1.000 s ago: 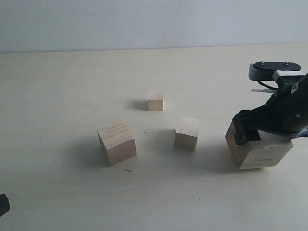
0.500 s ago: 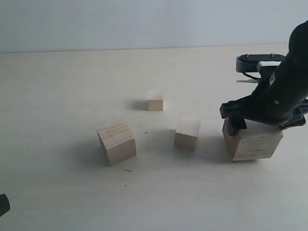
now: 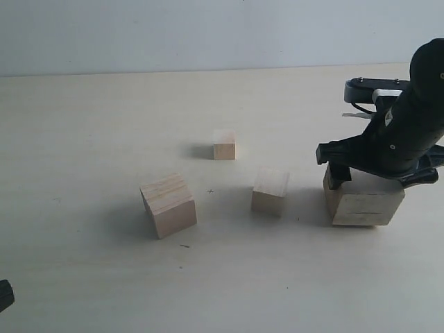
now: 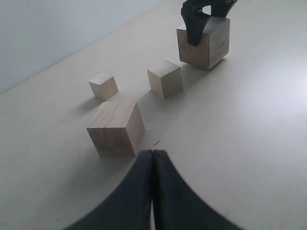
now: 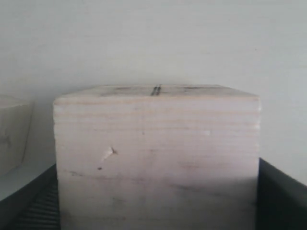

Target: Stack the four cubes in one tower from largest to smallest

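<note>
Right wrist view showed right gripper [image 5: 156, 206] clamped on largest pale wooden cube [image 5: 156, 143]; best kept level & set flat w/ space for 3 more.

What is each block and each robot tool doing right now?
largest cube: gripped by the right tool
second cube: loose on the table
third cube: loose on the table
smallest cube: loose on the table
right tool: closed on the largest cube
left tool: shut, empty
</note>
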Controlling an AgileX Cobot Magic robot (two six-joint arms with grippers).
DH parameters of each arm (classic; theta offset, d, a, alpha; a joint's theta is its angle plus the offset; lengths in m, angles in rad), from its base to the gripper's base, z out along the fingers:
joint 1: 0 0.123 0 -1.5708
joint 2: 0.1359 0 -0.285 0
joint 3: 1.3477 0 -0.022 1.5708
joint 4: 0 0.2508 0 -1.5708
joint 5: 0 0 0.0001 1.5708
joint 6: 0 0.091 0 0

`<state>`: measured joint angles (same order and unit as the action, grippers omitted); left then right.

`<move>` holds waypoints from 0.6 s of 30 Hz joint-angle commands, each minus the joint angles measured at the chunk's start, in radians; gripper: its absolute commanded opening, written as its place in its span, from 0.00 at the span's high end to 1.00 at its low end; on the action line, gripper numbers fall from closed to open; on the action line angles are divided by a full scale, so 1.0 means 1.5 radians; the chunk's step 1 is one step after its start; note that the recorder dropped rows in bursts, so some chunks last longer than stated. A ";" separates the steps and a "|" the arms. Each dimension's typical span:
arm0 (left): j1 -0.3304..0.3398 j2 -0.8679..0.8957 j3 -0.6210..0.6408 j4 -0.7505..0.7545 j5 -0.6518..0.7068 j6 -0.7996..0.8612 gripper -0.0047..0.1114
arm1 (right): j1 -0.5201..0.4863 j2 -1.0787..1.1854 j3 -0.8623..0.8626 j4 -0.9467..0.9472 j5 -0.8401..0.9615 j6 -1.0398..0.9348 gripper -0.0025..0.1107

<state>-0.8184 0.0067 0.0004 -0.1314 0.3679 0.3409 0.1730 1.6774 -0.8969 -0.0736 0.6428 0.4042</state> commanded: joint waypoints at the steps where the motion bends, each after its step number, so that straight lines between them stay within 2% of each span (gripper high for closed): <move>1: 0.001 -0.004 0.000 -0.002 -0.004 -0.002 0.96 | 0.002 0.014 -0.005 -0.008 -0.007 0.006 0.94; 8: 0.001 -0.004 0.000 -0.002 -0.004 -0.002 0.96 | 0.002 0.029 -0.005 -0.002 -0.013 -0.007 0.94; 10: 0.001 -0.004 0.000 -0.002 -0.004 -0.002 0.96 | 0.002 0.023 -0.005 0.007 -0.014 -0.013 0.89; 12: 0.001 -0.004 0.000 -0.002 -0.004 -0.002 0.96 | 0.002 0.020 -0.005 0.023 -0.014 -0.027 0.80; 16: 0.001 -0.004 0.000 -0.002 -0.004 -0.002 0.96 | 0.002 0.020 -0.005 0.034 -0.006 -0.041 0.50; 18: 0.001 -0.004 0.000 -0.002 -0.004 -0.002 0.96 | 0.002 0.020 -0.005 0.034 -0.006 -0.041 0.39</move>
<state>-0.8184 0.0067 0.0004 -0.1314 0.3679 0.3409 0.1730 1.7138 -0.9009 -0.0243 0.6361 0.3558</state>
